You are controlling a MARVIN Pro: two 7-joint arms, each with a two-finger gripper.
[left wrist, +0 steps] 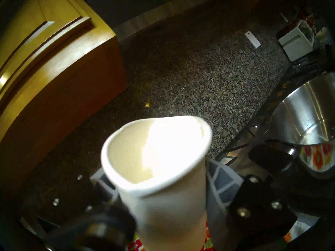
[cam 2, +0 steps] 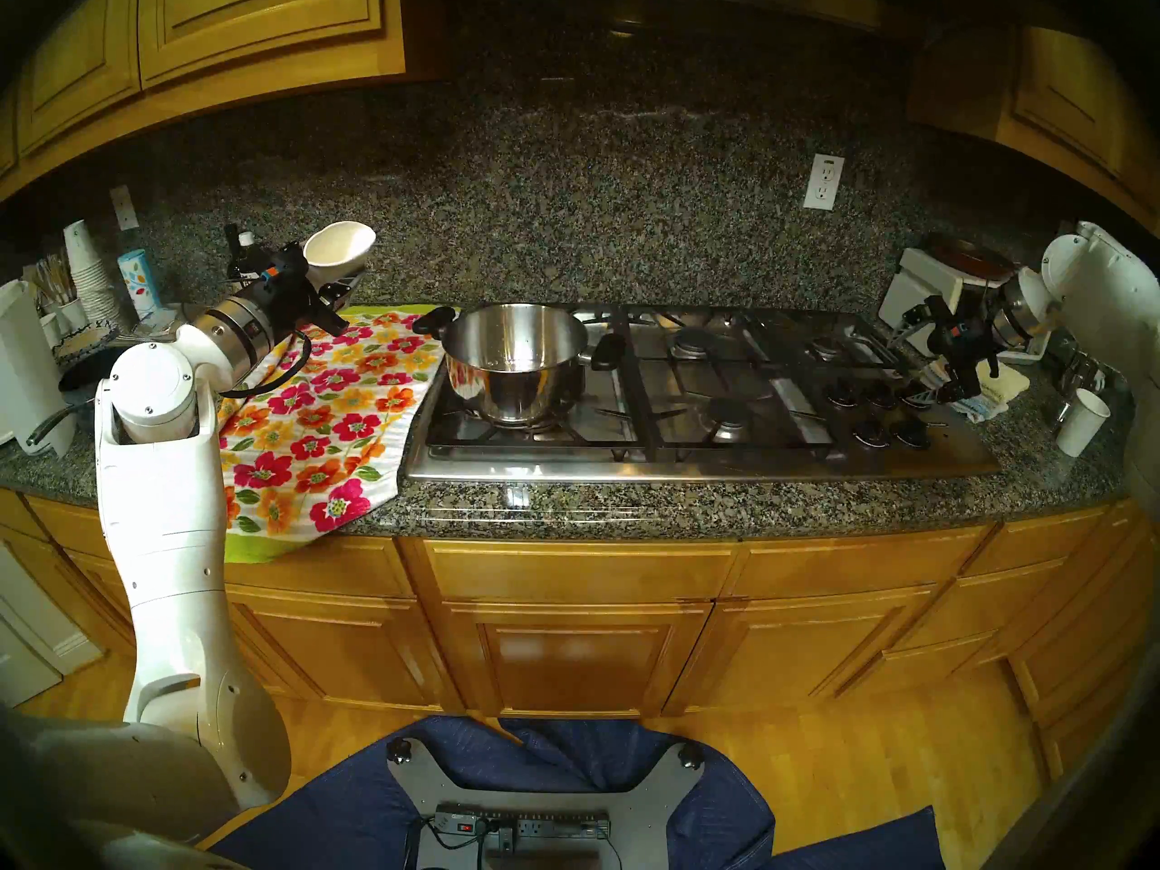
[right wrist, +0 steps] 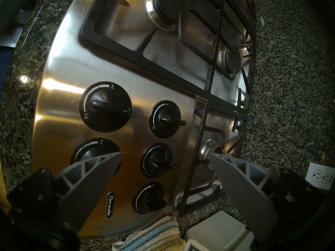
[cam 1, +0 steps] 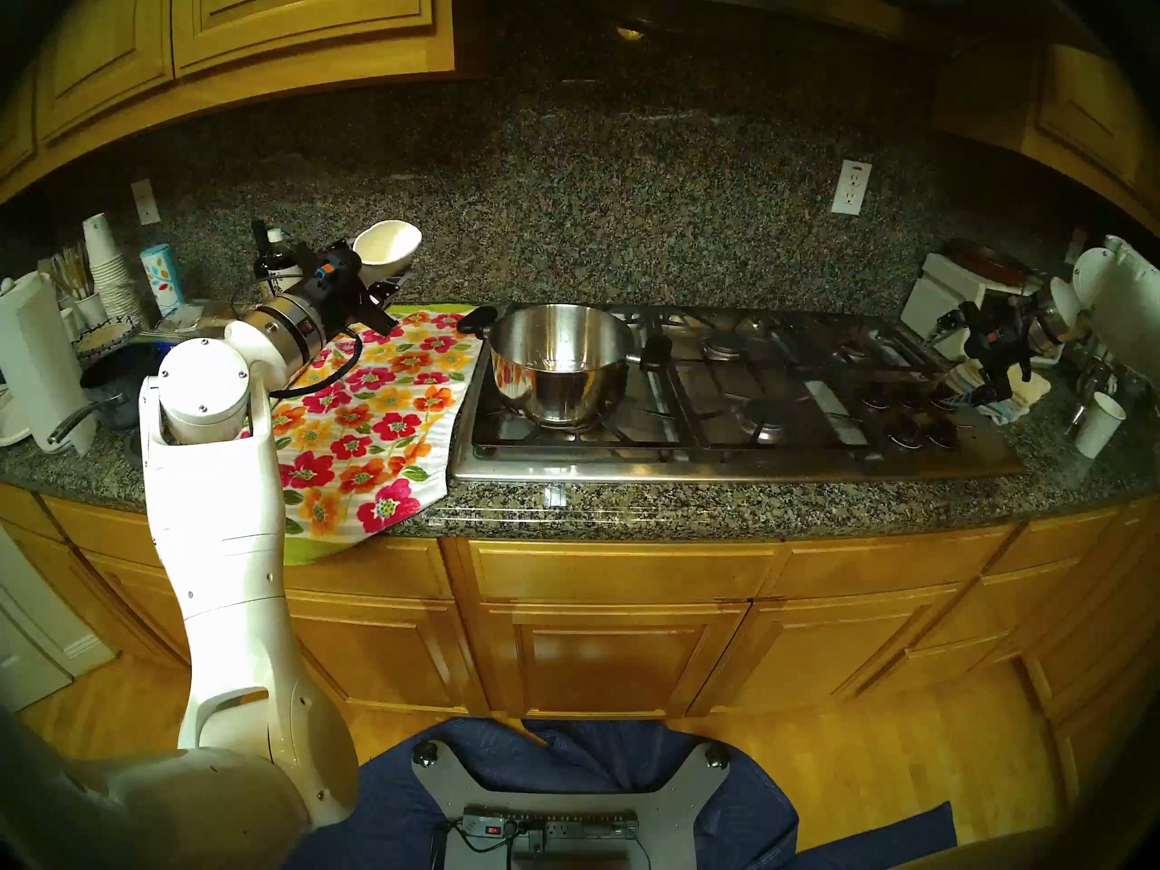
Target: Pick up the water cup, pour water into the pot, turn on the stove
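Matt white paper water cup (left wrist: 159, 172); glossy steel pot (cam 1: 558, 366), stove (cam 1: 753, 454).

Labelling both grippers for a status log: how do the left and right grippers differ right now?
The left gripper is shut on the water cup, squeezing its rim oval; the right gripper is open and empty. The left is held over the floral towel, the right over the stove's knobs. Both have grey ribbed fingers.

pot (cam 1: 560, 363) on stove (cam 1: 741, 467) left burner, floral towel (cam 1: 376, 410) left of stove
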